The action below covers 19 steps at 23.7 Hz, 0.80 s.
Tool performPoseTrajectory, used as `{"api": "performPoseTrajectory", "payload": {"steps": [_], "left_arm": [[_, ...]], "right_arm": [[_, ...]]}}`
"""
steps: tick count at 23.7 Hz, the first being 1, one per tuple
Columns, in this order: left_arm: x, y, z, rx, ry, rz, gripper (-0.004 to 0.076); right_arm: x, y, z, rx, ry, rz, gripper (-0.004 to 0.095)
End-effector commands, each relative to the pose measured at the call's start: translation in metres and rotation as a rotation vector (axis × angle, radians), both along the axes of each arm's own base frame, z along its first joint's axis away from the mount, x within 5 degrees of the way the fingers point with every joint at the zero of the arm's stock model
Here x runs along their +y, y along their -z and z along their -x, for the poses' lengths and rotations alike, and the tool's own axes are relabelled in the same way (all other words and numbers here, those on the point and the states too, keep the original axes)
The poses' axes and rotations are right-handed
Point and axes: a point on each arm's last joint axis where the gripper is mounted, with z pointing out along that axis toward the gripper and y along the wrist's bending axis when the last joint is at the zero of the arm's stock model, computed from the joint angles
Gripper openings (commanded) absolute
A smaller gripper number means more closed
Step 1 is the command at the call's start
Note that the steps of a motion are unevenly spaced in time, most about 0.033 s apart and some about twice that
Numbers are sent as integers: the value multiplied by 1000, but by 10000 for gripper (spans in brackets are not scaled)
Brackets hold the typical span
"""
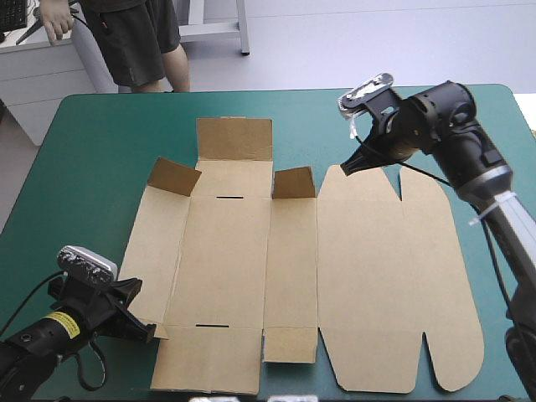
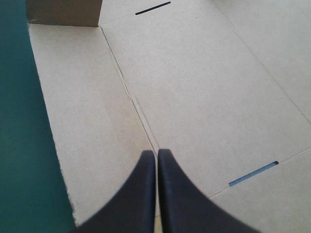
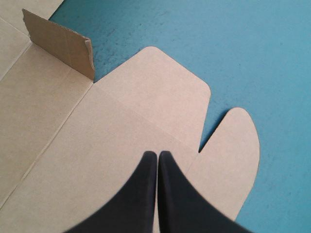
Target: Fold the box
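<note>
- The box [image 1: 293,268] lies opened out flat across the middle of the counter [image 1: 84,151]. Its long axis runs left to right in the high view.
- Only three flaps stand up, all in the upper-left part of the sheet: a small left flap [image 1: 174,176], a far flap [image 1: 234,138] and a small middle flap [image 1: 293,182]. No wall is tucked yet, so judge the fold as barely begun.
- Your left gripper [image 1: 146,331] sits at the lower left of the high view, at the sheet's near-left corner, clenched on nothing. Its wrist view looks along the crease [image 2: 131,97] between the left side panel [image 2: 82,121] and the base. The tips do not touch the board.
- Your right gripper [image 1: 347,167] hangs at the upper right, over the far edge of the rounded lid panel [image 1: 394,276], also clenched and empty. The notch [image 3: 209,138] between the two rounded tabs lies just beside it.
- The left side panel lies directly ahead of the left gripper, so that arm looks better placed to raise the first wall. The right arm is nearer the lid.
- Nothing else rests on the teal-green cover near the sheet. The small left flap stands at the far end of the panel you would lift.
</note>
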Motion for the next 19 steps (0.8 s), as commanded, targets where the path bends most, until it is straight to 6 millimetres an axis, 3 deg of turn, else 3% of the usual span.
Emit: {"api": "performPoseTrajectory", "payload": {"steps": [1,5,10,19], "left_arm": [[-1,-15,-3,-80,-2,34,-8],[-1,-14,-2,-62,-1,27,-8],[0,-13,-1,-47,0,21,-8],[0,-11,0,-31,-1,22,-8]], "right_arm": [[-22,-34,26,-89,67,-64,-13],[-38,-33,44,-82,111,-79,-13],[-57,-16,73,-57,173,-94,-13],[-84,81,178,-17,252,-183,-13]]}}
